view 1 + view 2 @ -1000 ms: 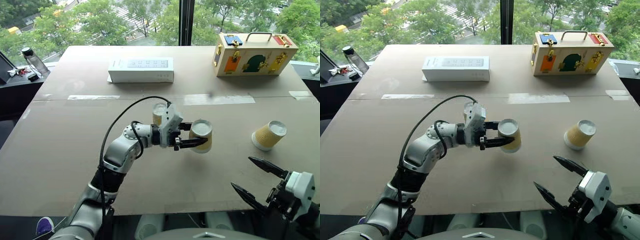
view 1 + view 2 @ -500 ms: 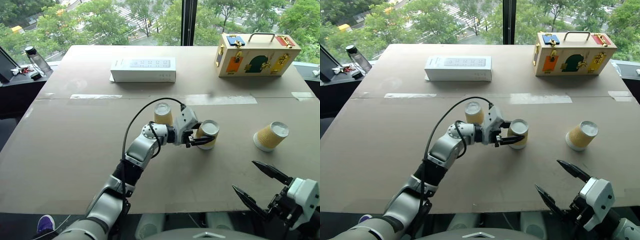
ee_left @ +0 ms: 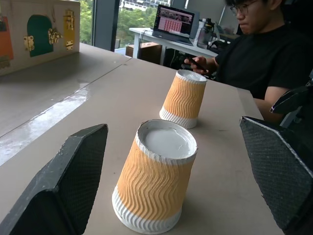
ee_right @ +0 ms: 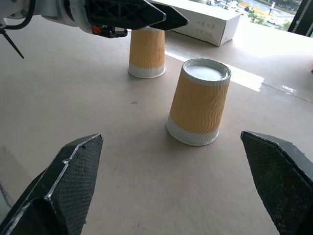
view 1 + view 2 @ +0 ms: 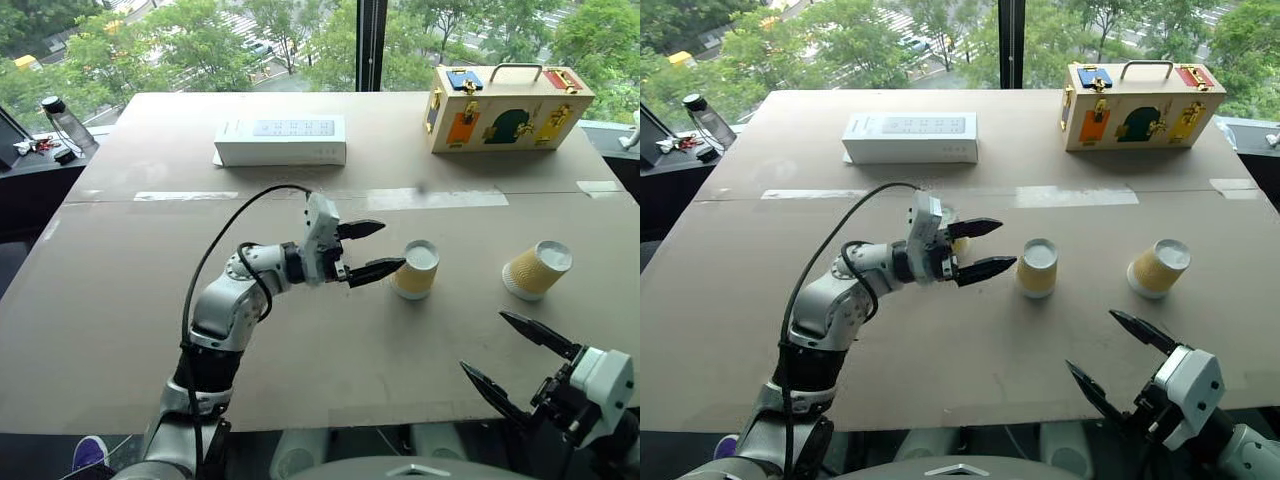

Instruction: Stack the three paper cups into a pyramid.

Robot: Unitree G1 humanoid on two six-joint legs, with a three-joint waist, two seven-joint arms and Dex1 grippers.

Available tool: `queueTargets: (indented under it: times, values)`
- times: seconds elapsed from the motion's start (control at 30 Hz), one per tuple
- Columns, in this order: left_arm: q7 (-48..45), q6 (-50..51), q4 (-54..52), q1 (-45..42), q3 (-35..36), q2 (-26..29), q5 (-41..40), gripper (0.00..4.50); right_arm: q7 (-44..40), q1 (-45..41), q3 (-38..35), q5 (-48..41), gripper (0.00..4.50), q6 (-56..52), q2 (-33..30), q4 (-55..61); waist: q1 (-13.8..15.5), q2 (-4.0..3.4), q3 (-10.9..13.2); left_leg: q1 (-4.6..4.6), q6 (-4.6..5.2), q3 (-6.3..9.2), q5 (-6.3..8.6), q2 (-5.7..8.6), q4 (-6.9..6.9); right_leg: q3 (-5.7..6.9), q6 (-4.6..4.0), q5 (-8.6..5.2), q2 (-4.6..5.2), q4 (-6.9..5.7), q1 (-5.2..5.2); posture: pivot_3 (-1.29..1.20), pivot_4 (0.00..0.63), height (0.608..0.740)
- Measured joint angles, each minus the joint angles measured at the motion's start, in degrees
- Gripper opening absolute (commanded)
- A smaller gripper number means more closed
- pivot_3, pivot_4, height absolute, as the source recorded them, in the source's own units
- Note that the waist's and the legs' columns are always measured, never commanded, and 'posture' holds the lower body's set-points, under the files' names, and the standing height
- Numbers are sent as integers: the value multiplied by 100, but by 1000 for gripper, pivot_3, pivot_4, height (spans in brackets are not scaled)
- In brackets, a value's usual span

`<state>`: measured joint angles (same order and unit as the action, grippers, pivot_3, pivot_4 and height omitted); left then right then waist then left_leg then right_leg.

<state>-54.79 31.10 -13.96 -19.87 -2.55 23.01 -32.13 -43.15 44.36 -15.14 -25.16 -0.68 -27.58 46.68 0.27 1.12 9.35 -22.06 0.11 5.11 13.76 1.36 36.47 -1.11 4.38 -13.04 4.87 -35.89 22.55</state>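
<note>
Both jaws stand apart: left gripper (image 5: 372, 250) empty beside the middle cup (image 5: 415, 270), right gripper (image 5: 518, 357) at the table's (image 5: 120, 300) near edge.

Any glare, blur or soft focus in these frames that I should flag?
Head views: daylight from the window glares off the tape strip; the cups are sharp. Left wrist view: near cup sharp, person behind slightly soft. Right wrist view: white box washed out by backlight.

Silver-grey jointed left arm (image 5: 225, 310); looping black cable (image 5: 215, 255); white wrist blocks; pointed black fingers (image 5: 372, 271).
</note>
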Motion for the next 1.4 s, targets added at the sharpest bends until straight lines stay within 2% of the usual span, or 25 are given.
queueTargets:
  times: [0.1, 0.27, 0.33, 0.43, 0.7, 0.8, 0.9, 1.03, 1.2, 1.4]
  values:
    - [47, 37, -599, 871, 550, 353, -312, 4406, -18, -124, 92, 2, 4500, 7, -8, -79, 21, 1, -1, 1, 0, 0, 0, -1, 1, -5, -2, -1, 4, 1, -1, 0, 150, 740]
    - [609, 53, -859, 1828, 1078, 500, -280, 4406, -22, -373, 159, 3, 4500, 16, -17, -281, 81, 3, -1, 3, 0, 4, 0, 0, 3, 5, 10, -9, 5, 0, -6, 0, 150, 740]
    - [902, -49, -562, 1677, 1160, 515, -42, 4406, -19, -486, 238, 5, 4500, 19, -11, -305, 107, 3, -1, 9, 0, 13, 0, 2, 4, 15, 10, -9, 3, -2, -12, 0, 150, 740]
    - [1171, -189, 144, 944, 1090, 552, 360, 4406, -16, -606, 375, 33, 4500, 19, -9, -324, 127, 6, -4, 9, 0, 13, -1, 12, 9, 20, 10, -9, -2, -3, -20, 0, 150, 740]
    - [761, -683, 1426, -243, 360, 430, 829, 4406, 53, -542, 394, 124, 4500, 98, 26, -406, 43, 5, -3, 1, -1, 1, -1, 20, 3, 8, 11, 19, -2, 1, -9, 0, 150, 740]
    - [682, -874, 1838, -487, 244, 377, 968, 3620, 107, -384, 392, 185, 4500, 116, 87, -401, 35, 5, -3, 1, -1, 1, 0, 19, 3, 8, 11, 18, -2, 0, -9, 0, 150, 740]
    - [451, -1135, 2198, -650, 203, 336, 1049, 2292, 166, -213, 391, 243, 4500, 157, 143, -350, 39, 5, -3, 3, -1, 0, -1, 19, 4, 7, 16, 13, -1, -1, -10, 0, 150, 740]
    - [67, -1253, 2300, -658, 181, 382, 1024, 2199, 248, -103, 392, 284, 4500, 235, 222, -218, 38, 5, -3, 4, -1, 0, -1, 17, 4, 8, 16, 12, -1, -1, -10, 0, 150, 740]
    - [-842, -901, 1762, -564, -154, 465, 624, 2199, 288, 135, 385, 348, 4500, 362, 337, -208, 51, 5, -2, -2, -1, 1, 0, 16, 4, 8, 5, 15, 3, 1, -10, 0, 150, 740]
    - [-997, -1053, 1683, -566, -575, 259, 782, 2199, 291, 460, 137, 284, 4500, 542, 427, -227, 46, 4, -2, 2, 0, 0, 0, 11, 4, 8, 10, -6, -1, -1, -10, 0, 150, 740]
